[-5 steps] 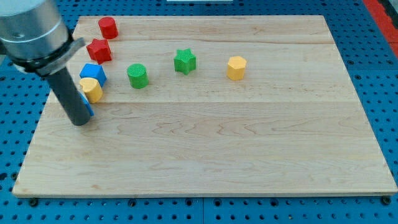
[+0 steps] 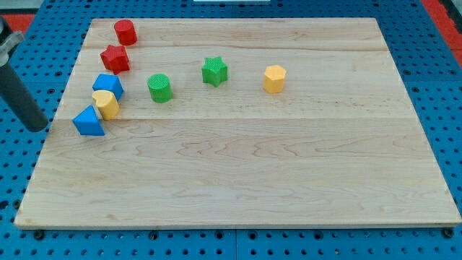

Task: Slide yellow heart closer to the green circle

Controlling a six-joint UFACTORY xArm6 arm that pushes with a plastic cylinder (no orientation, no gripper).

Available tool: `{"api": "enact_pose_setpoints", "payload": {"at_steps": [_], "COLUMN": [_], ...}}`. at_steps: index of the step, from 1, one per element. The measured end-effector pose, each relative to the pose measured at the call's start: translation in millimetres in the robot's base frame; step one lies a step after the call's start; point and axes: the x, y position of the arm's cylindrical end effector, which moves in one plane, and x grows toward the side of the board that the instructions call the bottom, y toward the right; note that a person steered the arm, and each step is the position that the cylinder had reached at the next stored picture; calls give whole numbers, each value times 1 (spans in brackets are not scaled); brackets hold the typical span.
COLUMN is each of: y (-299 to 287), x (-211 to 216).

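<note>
The rod was cut off by the view's left edge, so only its lower part showed, and my tip (image 2: 36, 127) stood off the wooden board (image 2: 238, 180), left of the blue triangle (image 2: 89, 122) and touching no block; there were no fingers to report. The yellow heart (image 2: 106, 104), small and rounded, sat near the board's left edge, touching the blue triangle and the blue block (image 2: 107, 85) above it. The green circle (image 2: 159, 87) stood to its right, apart from it.

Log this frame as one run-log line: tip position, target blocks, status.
my tip: off board, view's left | yellow heart block: touching blue triangular block | green round block: apart, right of heart | status: push not begun
</note>
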Motion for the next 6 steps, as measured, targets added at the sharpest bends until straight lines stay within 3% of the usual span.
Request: {"api": "enact_pose_setpoints", "payload": {"at_steps": [3,6], "y": [10,74], "x": [-19,-48]}}
